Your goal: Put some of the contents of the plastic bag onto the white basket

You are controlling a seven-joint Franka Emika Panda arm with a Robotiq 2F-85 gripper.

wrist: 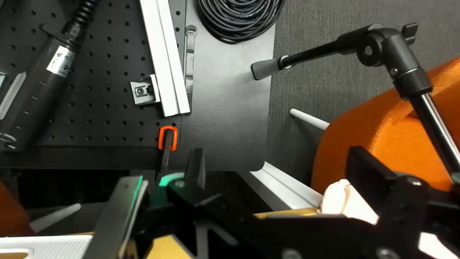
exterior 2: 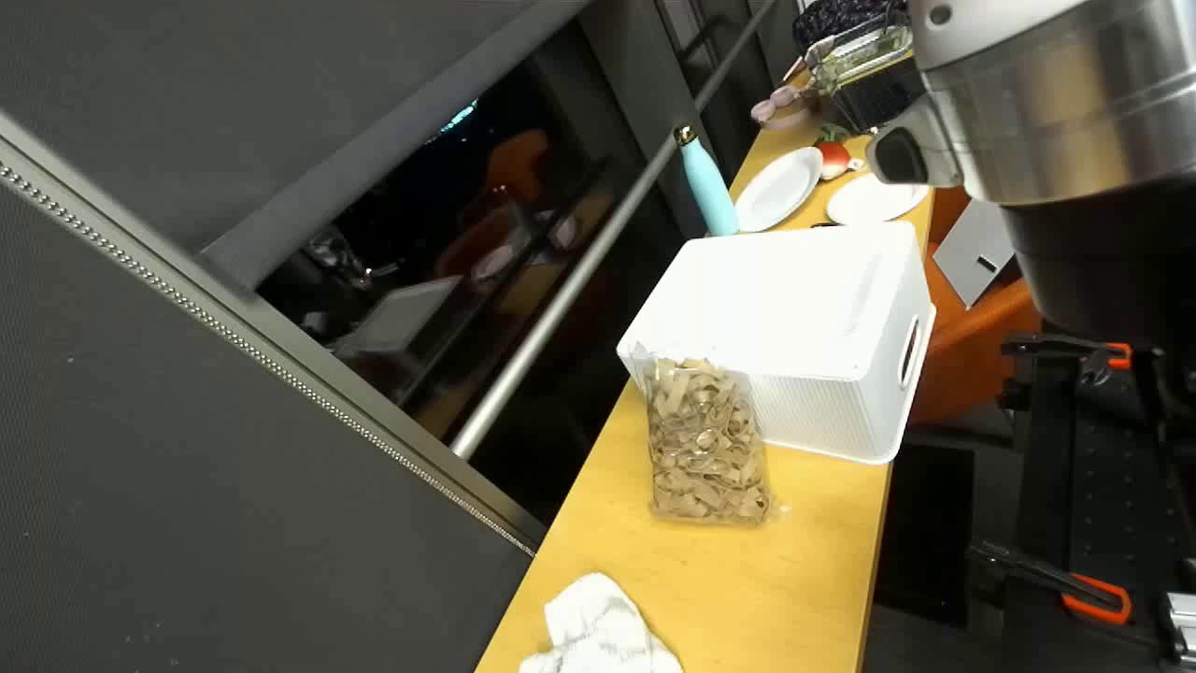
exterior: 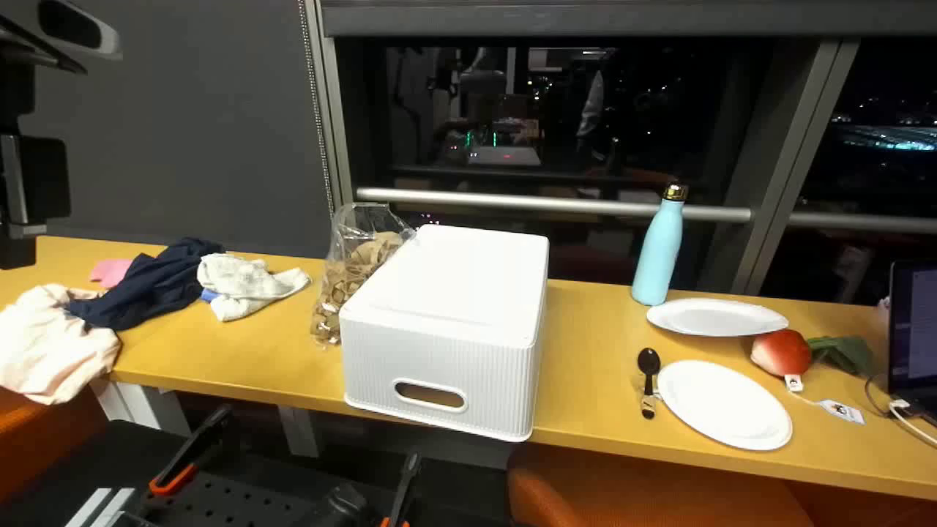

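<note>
Fingers point(wrist: 195, 167) spread wide apart, as I read the wrist view. The gripper point(wrist: 280, 172) is well apart from the basket point(exterior: 445, 315), of which that view gives me only a ribbed edge and part of the slot. Past the fingers I look down on black pegboard point(wrist: 97, 117), coiled cable point(wrist: 240, 18) and an orange chair point(wrist: 359, 133). In both exterior views I see the arm point(exterior 2: 1056, 112), cut by the frame.

Basket: on the table point(exterior: 585, 373), flat face up, flared rim down; I read it as upside down.

Bag point(exterior: 353, 234): clear plastic, standing just beside the basket's long wall, brown strips point(exterior 2: 707, 449) inside it. Whether bag and basket touch, I cannot tell.

Beyond the bag, on that side of the basket: white cloth point(exterior: 249, 282), navy cloth point(exterior: 150, 285), pink cloth point(exterior: 110, 272), and a pale cloth point(exterior: 55, 348) drooping over the table edge.

Opposite side of the basket: black spoon point(exterior: 648, 364), blue bottle point(exterior: 659, 252), two plates point(exterior: 725, 405), a red-and-white vegetable point(exterior: 782, 353) and, farthest from the basket, a laptop point(exterior: 915, 329).
</note>
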